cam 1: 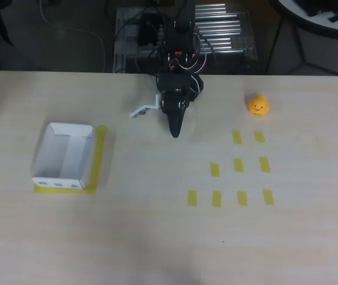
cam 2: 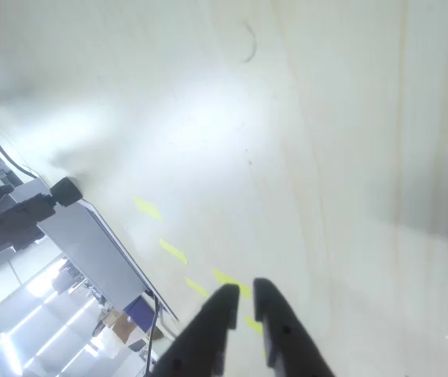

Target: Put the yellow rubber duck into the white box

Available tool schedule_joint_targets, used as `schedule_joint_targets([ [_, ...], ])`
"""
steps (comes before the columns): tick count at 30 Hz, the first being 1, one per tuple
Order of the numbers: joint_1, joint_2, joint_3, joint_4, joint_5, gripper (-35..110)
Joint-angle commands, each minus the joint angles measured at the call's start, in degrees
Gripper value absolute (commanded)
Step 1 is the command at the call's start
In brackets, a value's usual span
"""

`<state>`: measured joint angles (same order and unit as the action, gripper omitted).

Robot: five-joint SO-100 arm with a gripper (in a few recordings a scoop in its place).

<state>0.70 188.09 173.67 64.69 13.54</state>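
- The tool (cam 1: 174,132) is seen in the overhead view above the pale wooden surface (cam 1: 157,237), fingers nearly together and nothing gripped.
- In the wrist view its two black fingertips (cam 2: 225,302) are parted by a narrow gap.
- The yellow rubber duck (cam 1: 258,105) is found upright on the surface, well right of the tool.
- The white box (cam 1: 64,155) is placed far left, on yellow tape (cam 1: 100,155).
- Yellow tape strips (cam 1: 238,165) are laid below the duck.

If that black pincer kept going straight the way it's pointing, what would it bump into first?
Probably just the bare table. In the overhead view the pincer points down the picture, between the white box and the yellow tape strips; its height is unclear.
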Motion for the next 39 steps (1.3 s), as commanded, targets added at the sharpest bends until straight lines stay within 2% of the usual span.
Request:
schedule_joint_targets([
  [1, -0.53, 2.99, 0.00, 0.18, 0.62, 0],
  [39, -0.97, 3.08, 0.18, -0.62, -0.88, 0],
])
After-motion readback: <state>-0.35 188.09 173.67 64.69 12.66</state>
